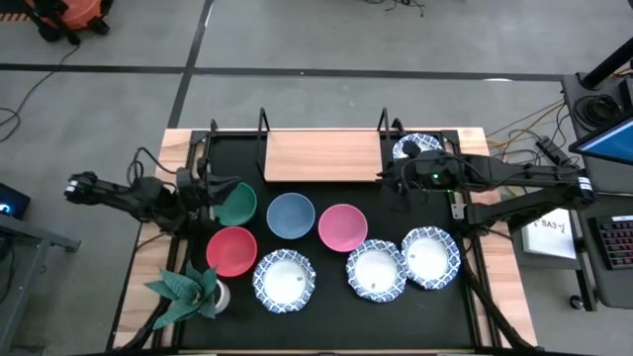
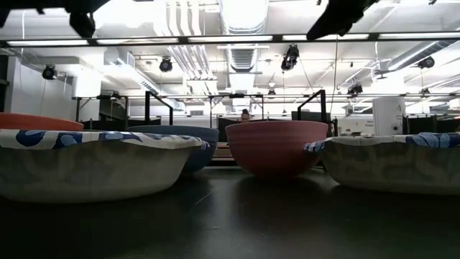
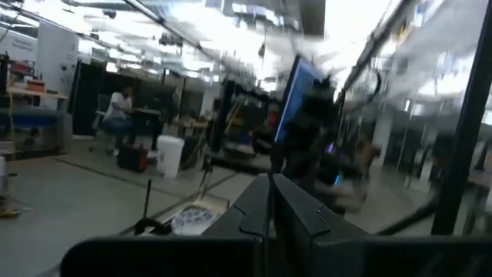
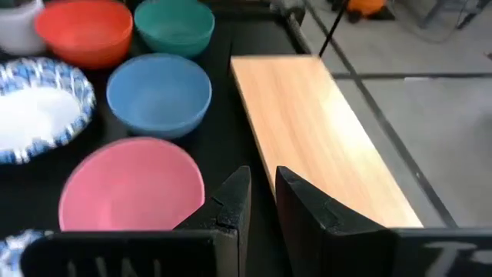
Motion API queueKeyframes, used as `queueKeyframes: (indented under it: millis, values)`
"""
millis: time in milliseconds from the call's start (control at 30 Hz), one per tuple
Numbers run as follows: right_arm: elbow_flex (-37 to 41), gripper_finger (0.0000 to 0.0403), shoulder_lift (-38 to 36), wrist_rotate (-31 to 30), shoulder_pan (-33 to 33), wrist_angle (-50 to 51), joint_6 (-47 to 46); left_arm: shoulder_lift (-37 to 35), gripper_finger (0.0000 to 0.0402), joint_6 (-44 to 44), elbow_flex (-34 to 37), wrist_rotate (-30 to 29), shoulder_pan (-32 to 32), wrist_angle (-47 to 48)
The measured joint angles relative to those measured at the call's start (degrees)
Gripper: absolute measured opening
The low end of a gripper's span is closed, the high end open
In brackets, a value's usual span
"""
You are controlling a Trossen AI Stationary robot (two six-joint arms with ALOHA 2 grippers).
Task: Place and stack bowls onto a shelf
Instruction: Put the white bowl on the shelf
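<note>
High view showed you the flat light-wood shelf with nothing on it yet. The right claw hung just past the shelf's right end. Its fingers were a little apart and held nothing. The left claw was in front of the shelf's left end, raised well above the plain green bowl. In its own wrist view its fingers looked pressed together, with no bowl between them.

The plain blue bowl, plain pink bowl and plain red bowl sat in front of the shelf. Three white bowls with blue patterned rims sat farther in front. One more patterned bowl sat beside the shelf's right end.

What could have gone wrong? The left claw could have come down on the green bowl and tipped it. The bowls sat close together, so a grab could have knocked a neighbour. The right claw could have hit the shelf.

You could not see all of the green bowl, because the arm covered part of it. The low view cut off both claws.
</note>
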State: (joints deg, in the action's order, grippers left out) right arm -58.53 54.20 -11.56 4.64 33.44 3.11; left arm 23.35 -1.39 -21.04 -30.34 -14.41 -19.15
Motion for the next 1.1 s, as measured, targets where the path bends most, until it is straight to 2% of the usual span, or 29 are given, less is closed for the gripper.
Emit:
queueKeyframes:
  millis: [200,400,500,667,800,1000,1100]
  values:
    - [-6.19,0.0054,4.95,-0.04,0.00,-0.14,-2.32,8.98,0.0000,2.43,-7.19,-0.10,0.00,7.69]
    - [-11.83,0.0063,11.43,1.73,-0.99,7.72,-2.08,14.73,0.0000,2.67,-11.60,-0.44,0.00,12.17]
    - [-12.84,0.0092,14.74,2.97,-2.16,12.15,-2.69,16.13,0.0000,2.81,-12.82,-0.62,0.00,13.69]
    - [-13.95,0.0168,19.52,6.35,-4.60,19.91,-6.34,16.46,0.0000,3.87,-13.20,-0.64,0.00,14.18]
    - [-13.05,0.0208,22.44,13.05,-6.26,23.79,-9.90,15.75,0.0000,3.92,-13.09,-0.66,0.00,14.19]
    - [-6.86,0.0212,26.02,13.11,-10.98,24.04,-16.95,14.95,0.0000,5.20,-13.09,-0.69,0.00,14.15]
    - [-2.77,0.0207,27.16,13.01,-12.30,21.11,-19.64,14.87,0.0000,5.46,-13.05,-0.69,0.00,14.17]
